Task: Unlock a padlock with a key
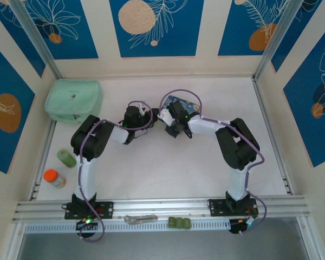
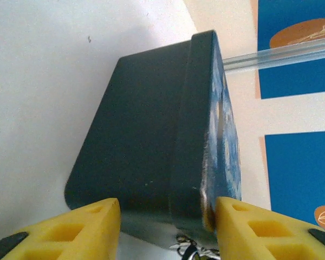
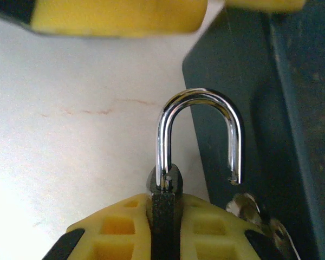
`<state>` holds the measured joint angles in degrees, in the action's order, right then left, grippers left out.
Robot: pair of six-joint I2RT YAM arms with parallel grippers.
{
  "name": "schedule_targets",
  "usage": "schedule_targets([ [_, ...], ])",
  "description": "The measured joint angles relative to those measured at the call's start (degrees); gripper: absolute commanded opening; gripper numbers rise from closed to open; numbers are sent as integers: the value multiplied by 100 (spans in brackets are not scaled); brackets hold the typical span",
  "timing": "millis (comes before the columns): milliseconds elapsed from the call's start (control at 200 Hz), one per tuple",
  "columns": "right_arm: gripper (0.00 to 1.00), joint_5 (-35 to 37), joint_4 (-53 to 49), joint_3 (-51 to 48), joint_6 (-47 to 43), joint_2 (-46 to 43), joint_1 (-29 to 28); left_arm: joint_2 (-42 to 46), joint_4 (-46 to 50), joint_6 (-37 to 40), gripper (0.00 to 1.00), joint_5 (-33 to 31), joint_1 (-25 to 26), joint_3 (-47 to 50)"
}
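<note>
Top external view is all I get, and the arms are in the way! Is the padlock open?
Observer: Yes. The right wrist view shows the padlock with one end of its silver shackle hanging free of the body.
Operator: Who's holding it?
Observer: The right gripper. Its yellow fingers pinch the black body from both sides.
Operator: What's the other arm doing?
Observer: In the left wrist view, the left gripper has its fingers against both sides of the painted tin and looks to be holding it.
</note>
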<state>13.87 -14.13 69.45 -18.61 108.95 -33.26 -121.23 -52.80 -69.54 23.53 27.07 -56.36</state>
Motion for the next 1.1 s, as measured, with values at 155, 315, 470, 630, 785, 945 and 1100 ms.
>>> schedule_targets([
  [155, 0, -942, -310, 201, 179, 0, 275, 201, -105, -68, 65, 42, 4, 402],
  [315, 0, -1331, -476, 415, 236, 2, 476, 463, -262, -201, 68, 46, -7, 772],
  [470, 0, -1679, -553, 533, 234, 2, 472, 575, -616, -380, 68, 42, -59, 1038],
  [630, 0, -2037, -704, 828, 238, 4, 472, 575, -857, -553, 68, 42, -87, 1215],
  [785, 0, -2190, -732, 1010, 256, 4, 437, 608, -1075, -669, 69, 15, -116, 1322],
  [945, 0, -2159, -866, 1014, 321, 2, 345, 835, -1130, -664, 70, -2, -293, 1585],
  [1100, 0, -1775, -1200, 1014, 678, -4, 81, 1257, -966, -520, 74, -9, -614, 1766],
])
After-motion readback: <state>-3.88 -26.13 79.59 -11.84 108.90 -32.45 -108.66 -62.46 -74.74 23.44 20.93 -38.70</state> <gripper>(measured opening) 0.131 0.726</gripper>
